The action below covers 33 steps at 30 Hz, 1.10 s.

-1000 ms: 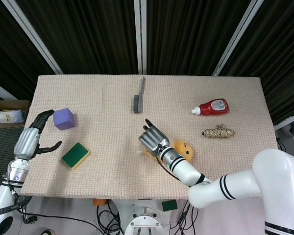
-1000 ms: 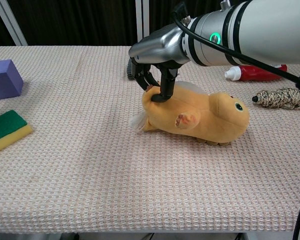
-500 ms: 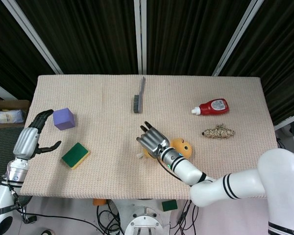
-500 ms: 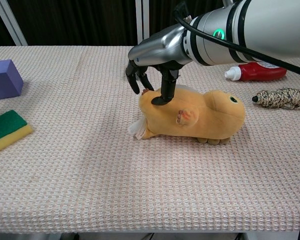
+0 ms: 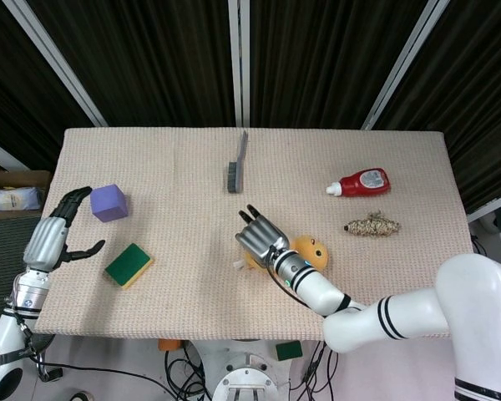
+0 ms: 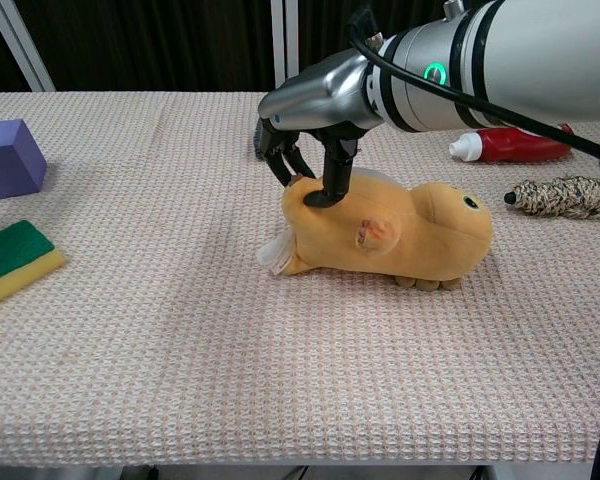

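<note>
dark curtains hang behind the woven tan table (image 5: 384, 276), and from the head view your right hand (image 5: 260, 234) sits over the rear end of the orange plush toy (image 5: 309, 251), which lies near the middle of the table, well in front of the grey brush (image 5: 236, 163). half a second ago the hand was a touch further left; it has drifted back right and the toy with it. your left hand (image 5: 60, 230) hangs off the table edge beside the purple block (image 5: 108, 202), fingers apart and empty, unchanged. most of the toy's body is hidden under your hand here. from the chest view the right hand (image 6: 315, 125) has fingers curled down onto the plush toy (image 6: 390, 235), thumb pressing its back, and the toy has rolled slightly upright. whether the far fingers really grip is masked by the palm.
</note>
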### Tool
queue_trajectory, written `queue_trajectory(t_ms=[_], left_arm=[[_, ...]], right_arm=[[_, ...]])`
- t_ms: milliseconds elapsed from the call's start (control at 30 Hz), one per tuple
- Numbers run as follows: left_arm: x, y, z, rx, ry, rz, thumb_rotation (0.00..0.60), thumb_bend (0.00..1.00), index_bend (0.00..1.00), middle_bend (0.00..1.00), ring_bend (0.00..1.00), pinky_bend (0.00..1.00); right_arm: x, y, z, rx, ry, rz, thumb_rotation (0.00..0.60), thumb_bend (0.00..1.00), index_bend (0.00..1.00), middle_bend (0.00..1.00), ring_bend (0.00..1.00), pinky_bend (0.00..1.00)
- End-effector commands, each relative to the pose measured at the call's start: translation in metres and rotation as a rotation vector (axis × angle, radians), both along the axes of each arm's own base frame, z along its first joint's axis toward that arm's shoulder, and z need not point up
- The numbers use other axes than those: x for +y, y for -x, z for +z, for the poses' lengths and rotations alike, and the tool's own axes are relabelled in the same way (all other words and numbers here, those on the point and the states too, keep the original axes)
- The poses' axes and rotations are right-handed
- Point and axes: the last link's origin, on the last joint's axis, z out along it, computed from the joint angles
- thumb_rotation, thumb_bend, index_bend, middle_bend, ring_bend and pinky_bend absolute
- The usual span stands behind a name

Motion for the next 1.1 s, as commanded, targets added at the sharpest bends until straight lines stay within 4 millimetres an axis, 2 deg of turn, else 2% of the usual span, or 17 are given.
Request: queue_trajectory(t_ms=[33, 167, 267, 300, 367, 400, 500, 600, 733, 833, 900, 1000, 1033, 1100], left_arm=[[0.000, 0.001, 0.000, 0.001, 0.000, 0.002, 0.600, 0.20, 0.07, 0.06, 0.04, 0.21], [0.000, 0.002, 0.000, -0.001, 0.000, 0.004, 0.600, 0.20, 0.07, 0.06, 0.04, 0.21], [-0.001, 0.002, 0.001, 0.001, -0.002, 0.004, 0.600, 0.20, 0.07, 0.06, 0.04, 0.21], [-0.001, 0.003, 0.001, 0.001, -0.003, 0.005, 0.600, 0.20, 0.07, 0.06, 0.04, 0.21], [-0.001, 0.003, 0.002, -0.002, -0.006, 0.006, 0.600, 0.20, 0.07, 0.06, 0.04, 0.21], [-0.001, 0.003, 0.002, -0.003, -0.006, 0.007, 0.600, 0.20, 0.07, 0.06, 0.04, 0.21], [-0.001, 0.003, 0.002, -0.003, -0.005, 0.007, 0.600, 0.20, 0.07, 0.06, 0.04, 0.21], [-0.001, 0.003, 0.002, -0.001, -0.008, 0.004, 0.600, 0.20, 0.07, 0.06, 0.04, 0.21], [-0.004, 0.002, 0.008, 0.013, -0.028, -0.004, 0.600, 0.20, 0.07, 0.06, 0.04, 0.21], [-0.008, 0.002, 0.012, 0.064, -0.047, -0.012, 0.600, 0.20, 0.07, 0.06, 0.04, 0.21], [-0.012, 0.002, 0.014, 0.100, -0.054, -0.010, 0.600, 0.20, 0.07, 0.06, 0.04, 0.21], [-0.017, 0.002, 0.017, 0.148, -0.065, -0.006, 0.600, 0.20, 0.07, 0.06, 0.04, 0.21], [-0.020, 0.002, 0.018, 0.168, -0.074, -0.007, 0.600, 0.20, 0.07, 0.06, 0.04, 0.21], [-0.026, 0.003, 0.019, 0.202, -0.093, -0.004, 0.600, 0.16, 0.08, 0.06, 0.04, 0.21]], right_arm=[[-0.001, 0.001, -0.003, 0.005, 0.023, 0.005, 0.600, 0.45, 0.69, 0.63, 0.09, 0.00], [-0.002, 0.001, -0.007, 0.006, 0.031, 0.000, 0.600, 0.46, 0.74, 0.66, 0.11, 0.00], [-0.001, 0.002, -0.006, 0.005, 0.020, 0.002, 0.600, 0.44, 0.73, 0.65, 0.11, 0.00], [-0.001, 0.002, -0.005, 0.006, 0.015, 0.001, 0.600, 0.41, 0.69, 0.63, 0.11, 0.00], [-0.002, 0.003, -0.002, 0.002, 0.003, -0.002, 0.600, 0.36, 0.53, 0.53, 0.08, 0.00], [-0.002, 0.002, 0.000, -0.006, 0.002, -0.005, 0.600, 0.33, 0.37, 0.41, 0.04, 0.00], [-0.003, 0.000, 0.009, -0.058, 0.004, -0.009, 0.600, 0.22, 0.03, 0.11, 0.00, 0.00], [-0.005, 0.000, 0.024, -0.112, 0.014, -0.013, 0.600, 0.18, 0.00, 0.00, 0.00, 0.00], [-0.007, 0.010, 0.055, -0.171, 0.055, -0.029, 0.600, 0.18, 0.00, 0.00, 0.00, 0.00], [0.002, 0.034, 0.091, -0.168, 0.133, -0.021, 0.600, 0.18, 0.00, 0.00, 0.00, 0.00], [0.014, 0.060, 0.121, -0.157, 0.234, -0.015, 0.600, 0.18, 0.00, 0.00, 0.00, 0.00], [0.035, 0.109, 0.161, -0.179, 0.410, -0.051, 0.600, 0.18, 0.00, 0.00, 0.00, 0.00], [0.045, 0.130, 0.174, -0.203, 0.473, -0.085, 0.600, 0.18, 0.00, 0.00, 0.00, 0.00], [0.062, 0.165, 0.190, -0.235, 0.550, -0.146, 0.600, 0.18, 0.00, 0.00, 0.00, 0.00]])
